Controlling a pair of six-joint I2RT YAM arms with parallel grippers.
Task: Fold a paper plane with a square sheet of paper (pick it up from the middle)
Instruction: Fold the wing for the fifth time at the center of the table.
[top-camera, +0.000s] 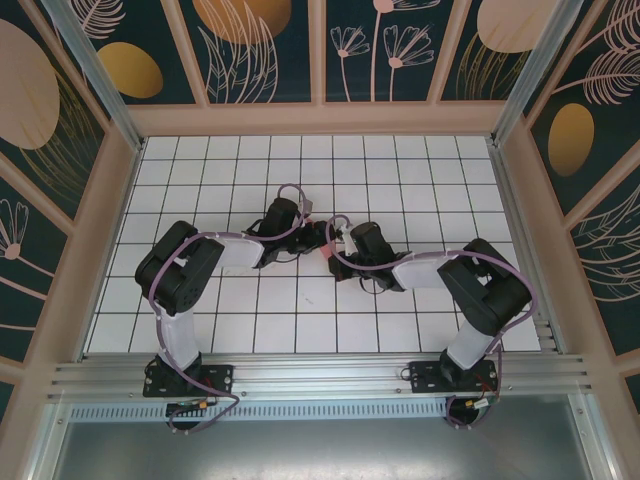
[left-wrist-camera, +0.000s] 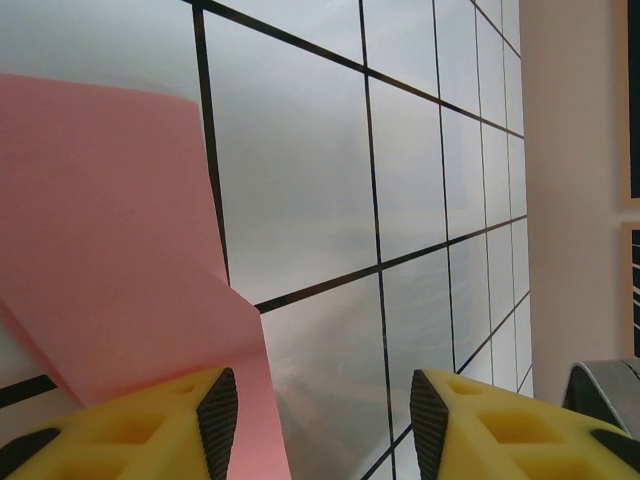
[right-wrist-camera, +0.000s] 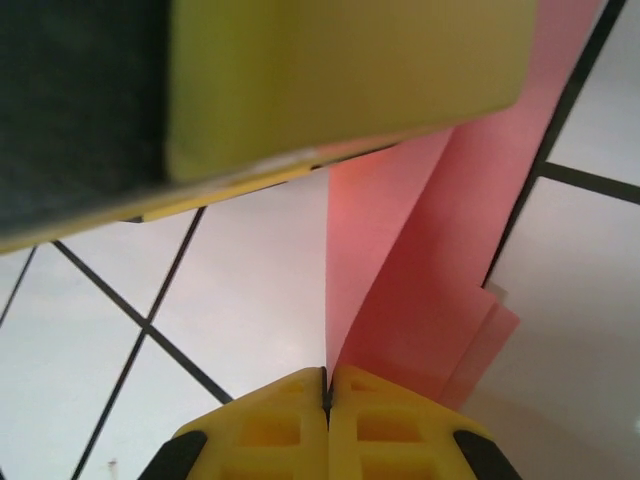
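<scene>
The salmon-pink sheet of paper (right-wrist-camera: 420, 270) is folded into layers and stands up from the tiled table. My right gripper (right-wrist-camera: 327, 385) is shut on its lower edge, the paper fanning out above the closed jaws. Close over it hangs a yellow finger (right-wrist-camera: 340, 80) of the left gripper. In the left wrist view the paper (left-wrist-camera: 110, 250) lies at the left, partly under the left fingertip (left-wrist-camera: 215, 415). My left gripper (left-wrist-camera: 325, 420) is open, its gap over bare tile. From above, both grippers meet mid-table around a pink scrap of paper (top-camera: 328, 256). I cannot tell whether it forms a paper plane.
The white grid-tiled table (top-camera: 300, 160) spreads out on all sides of the two arms. Beige-framed dark walls (top-camera: 320, 118) border it at the back and sides, and a metal rail (top-camera: 320, 375) runs along the near edge by the arm bases.
</scene>
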